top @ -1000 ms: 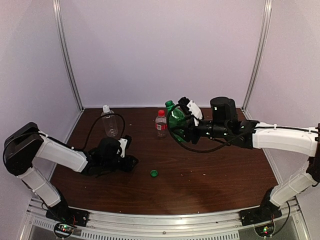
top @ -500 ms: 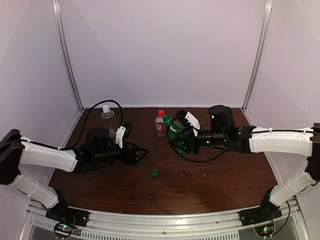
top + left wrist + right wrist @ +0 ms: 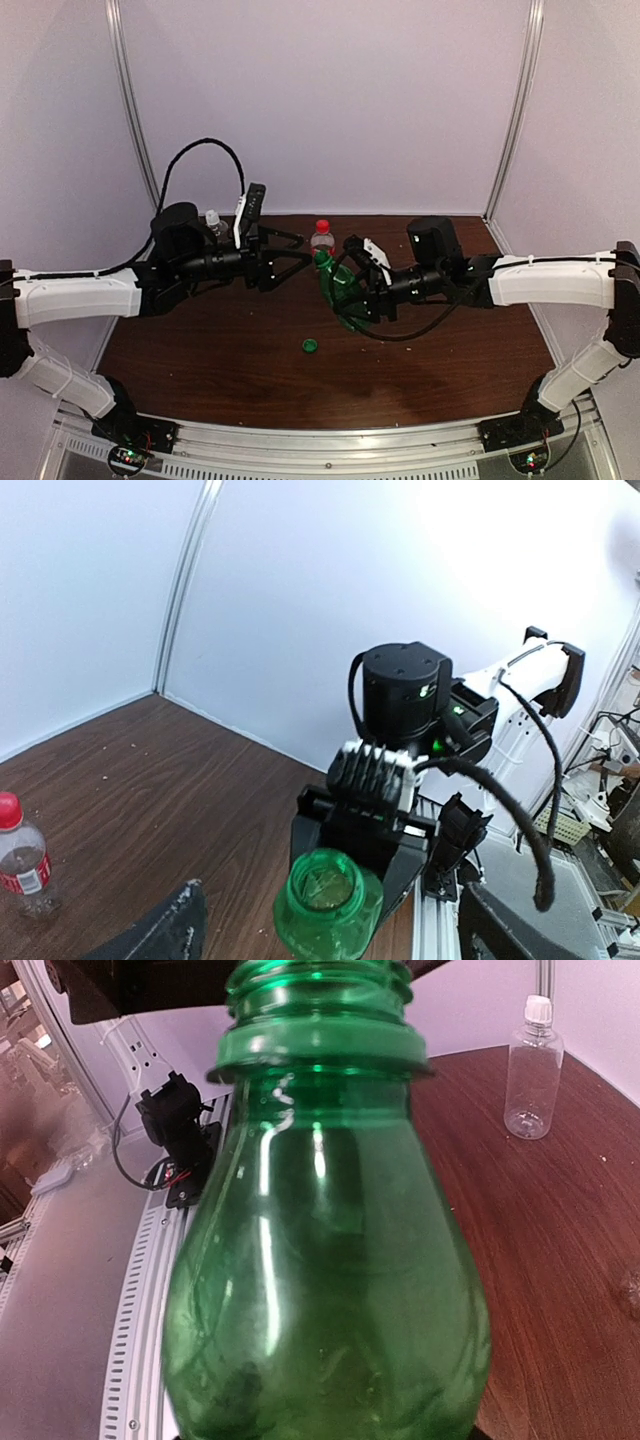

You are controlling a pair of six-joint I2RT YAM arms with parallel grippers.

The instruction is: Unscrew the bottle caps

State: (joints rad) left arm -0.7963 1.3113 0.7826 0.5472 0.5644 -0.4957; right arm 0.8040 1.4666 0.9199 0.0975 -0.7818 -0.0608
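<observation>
Your left tool has swung up from the worktop, spread wide, facing the capless green bottle pinched by your right tool above mid-worktop; the green cap lies toward the near edge.

Brown wood bench, grain showing, pale specks scattered on it. White walls closing far, left and right edges. Metal post up at far left corner, second post at far right corner. Slotted aluminium rail along near edge. Small lit board below near left corner, red and green lights; matching board below near right corner.
</observation>
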